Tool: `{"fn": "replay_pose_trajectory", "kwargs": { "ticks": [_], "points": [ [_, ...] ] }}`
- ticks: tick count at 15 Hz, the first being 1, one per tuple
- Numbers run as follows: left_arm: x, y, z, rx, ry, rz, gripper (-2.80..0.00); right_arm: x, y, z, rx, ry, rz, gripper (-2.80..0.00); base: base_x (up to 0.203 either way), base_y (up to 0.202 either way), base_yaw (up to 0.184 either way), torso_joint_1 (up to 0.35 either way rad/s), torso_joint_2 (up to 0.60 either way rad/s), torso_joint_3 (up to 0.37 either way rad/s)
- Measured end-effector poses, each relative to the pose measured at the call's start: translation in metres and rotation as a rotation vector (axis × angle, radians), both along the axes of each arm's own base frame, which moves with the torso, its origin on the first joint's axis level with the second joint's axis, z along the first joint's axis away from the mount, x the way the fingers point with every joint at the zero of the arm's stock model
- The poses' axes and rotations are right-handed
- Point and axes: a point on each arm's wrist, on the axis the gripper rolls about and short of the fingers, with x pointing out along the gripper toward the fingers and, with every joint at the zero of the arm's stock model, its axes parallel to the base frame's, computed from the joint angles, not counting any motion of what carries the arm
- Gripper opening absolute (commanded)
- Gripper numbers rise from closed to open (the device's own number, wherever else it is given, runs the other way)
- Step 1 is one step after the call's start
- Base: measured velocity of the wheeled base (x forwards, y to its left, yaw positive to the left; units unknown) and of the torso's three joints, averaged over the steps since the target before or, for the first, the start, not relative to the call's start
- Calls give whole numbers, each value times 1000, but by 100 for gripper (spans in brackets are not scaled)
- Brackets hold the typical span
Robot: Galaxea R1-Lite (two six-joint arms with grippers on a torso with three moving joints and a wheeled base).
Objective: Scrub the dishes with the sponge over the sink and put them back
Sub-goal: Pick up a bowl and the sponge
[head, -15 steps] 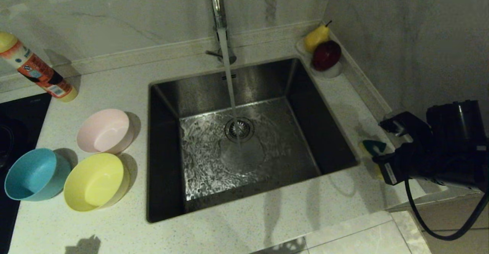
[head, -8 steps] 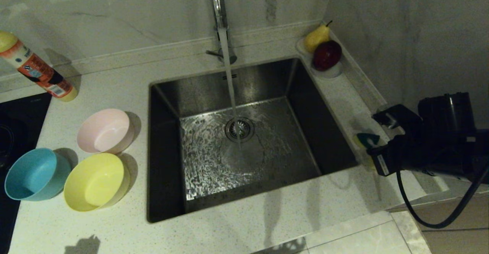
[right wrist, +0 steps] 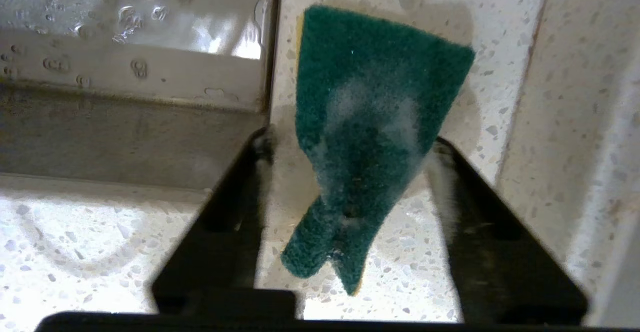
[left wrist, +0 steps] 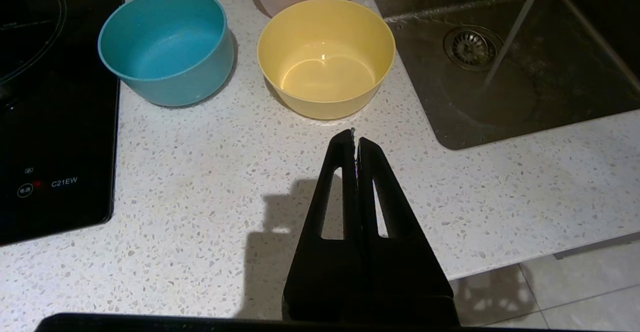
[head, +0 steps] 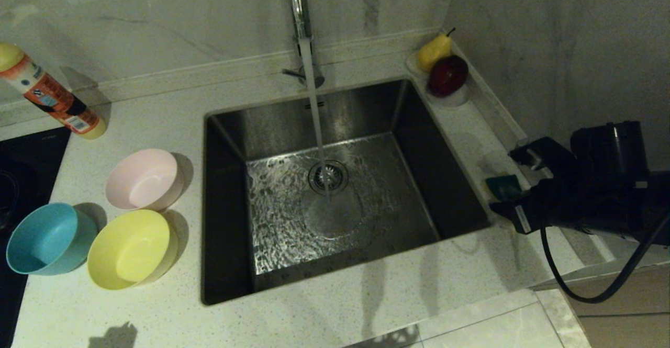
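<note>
Currently, the sponge (right wrist: pixel 370 122) lay green face up on the counter (head: pixel 471 254) strip right of the sink (head: pixel 335 191), its near end crumpled. The right hand (right wrist: pixel 350 145) reached low and level over the counter, its fingers (right wrist: pixel 240 187) apart on either side of the sponge, not clamping it. The left hand (left wrist: pixel 356 140) hung parked over the counter near the yellow bowl (left wrist: pixel 326 57), fingers together.

The right arm (head: pixel 602 191) is bulky matte black, with a white label and looping black cable (head: pixel 586 280).
</note>
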Motion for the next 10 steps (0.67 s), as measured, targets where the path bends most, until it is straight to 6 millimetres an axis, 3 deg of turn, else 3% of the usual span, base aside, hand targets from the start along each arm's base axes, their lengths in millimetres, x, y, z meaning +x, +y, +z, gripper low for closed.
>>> {"fn": "replay_pose_trajectory", "kwargs": {
  "ticks": [10],
  "points": [
    [0, 0, 0, 0, 0, 0, -280, -17, -4, -2, -2, 13, 1, 0, 0, 0, 0, 0, 0, 0]
  ]
}}
